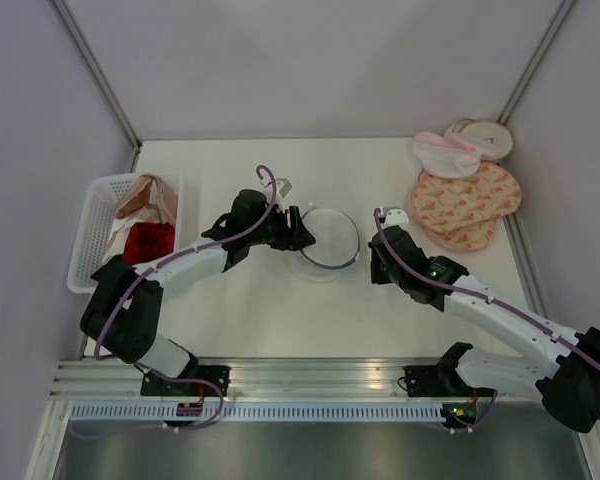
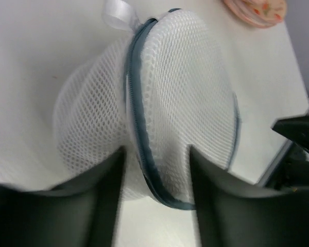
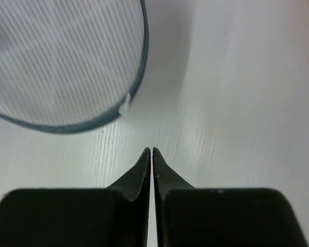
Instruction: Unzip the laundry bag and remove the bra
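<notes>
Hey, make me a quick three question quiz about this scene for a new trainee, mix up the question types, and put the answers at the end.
1. True or false: the right gripper is shut with nothing between its fingers.
2. What sits between the left gripper's open fingers? A) the dark rim of the laundry bag; B) a red garment; C) a peach patterned round.
3. In the top view, on which side of the table does the white basket stand?
Key: 1 true; 2 A; 3 the left side.
</notes>
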Tool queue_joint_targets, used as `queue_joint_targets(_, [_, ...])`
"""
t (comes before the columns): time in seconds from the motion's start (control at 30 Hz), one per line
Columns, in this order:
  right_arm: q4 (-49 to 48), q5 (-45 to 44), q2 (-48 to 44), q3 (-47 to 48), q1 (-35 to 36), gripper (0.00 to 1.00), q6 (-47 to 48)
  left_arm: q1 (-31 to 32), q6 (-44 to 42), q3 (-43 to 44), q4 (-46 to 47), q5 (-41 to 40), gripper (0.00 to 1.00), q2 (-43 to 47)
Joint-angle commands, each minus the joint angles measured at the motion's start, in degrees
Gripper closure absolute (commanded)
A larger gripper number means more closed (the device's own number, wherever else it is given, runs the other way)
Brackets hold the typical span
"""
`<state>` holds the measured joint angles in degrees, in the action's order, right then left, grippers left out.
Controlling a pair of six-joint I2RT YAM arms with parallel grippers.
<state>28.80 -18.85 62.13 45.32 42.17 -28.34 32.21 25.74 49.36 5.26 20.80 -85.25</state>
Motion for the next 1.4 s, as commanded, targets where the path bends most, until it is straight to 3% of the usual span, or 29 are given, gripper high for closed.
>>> queue_joint_targets(0.0, [-1.5,4.5,0.4,-2.3,0.5,0.94,-2.4,-4.4,-1.8,4.3,1.5,1.3,0.27,-3.7])
queue_joint_targets(0.07, [-2.7,5.0,0.7,-3.5,1.0,0.89,-3.3,-4.9,1.8,3.6,0.9,-4.4,0.20,-2.2])
queue_joint_targets(0.1, [-2.9,4.7,0.8,-3.7,1.2,0.85,-3.5,-4.8,3.0,2.8,1.2,-6.1,0.08,-1.0])
queue_joint_targets(0.13, [-3.4,4.6,0.9,-4.0,1.6,0.84,-3.7,-4.9,4.7,0.4,1.2,-7.9,0.04,2.8])
queue_joint_targets(0.2, [-3.6,4.5,1.0,-4.1,1.9,0.77,-3.7,-4.8,10.3,-1.9,0.5,-10.5,0.00,6.8])
queue_joint_targets(0.37, [-5.5,5.5,0.3,-4.3,2.0,0.71,-3.9,-2.8,29.9,-12.3,2.6,-7.6,0.00,19.2])
queue_joint_targets(0.53, [-6.4,5.8,0.5,-4.4,2.3,0.68,-4.4,6.3,48.2,-26.0,13.5,-13.6,0.00,25.6])
queue_joint_targets(0.6, [-6.4,5.9,0.4,-4.7,2.7,0.66,-4.7,10.6,53.4,-27.1,15.6,-15.5,0.00,24.7])
queue_joint_targets(0.8, [-6.3,4.9,-1.0,-5.2,4.1,0.65,-5.3,15.5,59.2,-23.4,20.0,-18.2,0.00,14.6])
queue_joint_targets(1.0, [-5.3,3.7,-2.6,-6.3,4.9,0.64,-5.8,21.1,63.1,-19.3,17.0,-33.3,0.00,12.1])
queue_joint_targets(1.27, [-5.7,4.1,-3.8,-7.1,5.4,0.66,-5.8,21.8,69.3,-17.6,16.7,-41.1,0.01,3.4])
queue_joint_targets(1.33, [-5.2,3.9,-3.9,-6.9,5.5,0.66,-5.9,21.6,69.9,-16.6,17.4,-41.1,0.04,1.0])
queue_joint_targets(1.37, [-5.1,3.7,-3.9,-6.9,5.7,0.67,-5.8,21.6,69.9,-16.8,18.6,-41.2,0.11,-0.8])
